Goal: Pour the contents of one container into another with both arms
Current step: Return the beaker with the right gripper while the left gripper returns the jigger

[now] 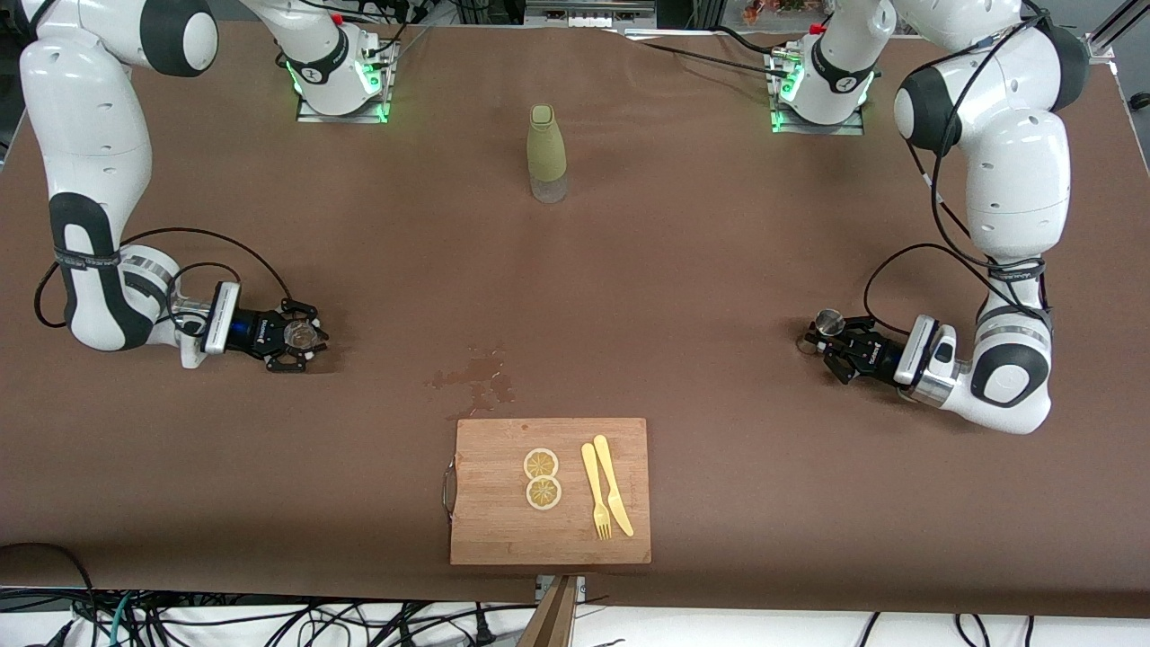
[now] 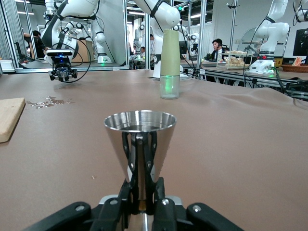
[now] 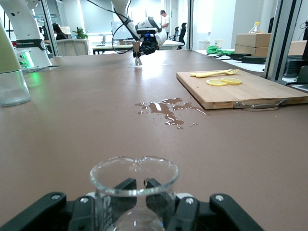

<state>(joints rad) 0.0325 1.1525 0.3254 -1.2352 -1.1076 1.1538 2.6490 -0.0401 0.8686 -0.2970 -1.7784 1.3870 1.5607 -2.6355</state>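
The small steel jigger (image 1: pixel 828 322) stands upright, low at the table, toward the left arm's end. My left gripper (image 1: pixel 825 340) is shut on its narrow waist. In the left wrist view the jigger's (image 2: pixel 139 137) top cup rises above the left gripper (image 2: pixel 143 192). Toward the right arm's end, my right gripper (image 1: pixel 301 337) is shut on the clear glass cup (image 1: pixel 299 334), also upright and low at the table. The right wrist view has the cup's (image 3: pixel 134 175) rim just over the right gripper (image 3: pixel 142 185).
An olive-green sleeved bottle (image 1: pixel 546 155) stands mid-table near the bases. A wet spill (image 1: pixel 476 377) lies just farther from the front camera than the wooden cutting board (image 1: pixel 490 521). The board carries two lemon slices (image 1: pixel 542 478), a yellow fork and a yellow knife (image 1: pixel 606 499).
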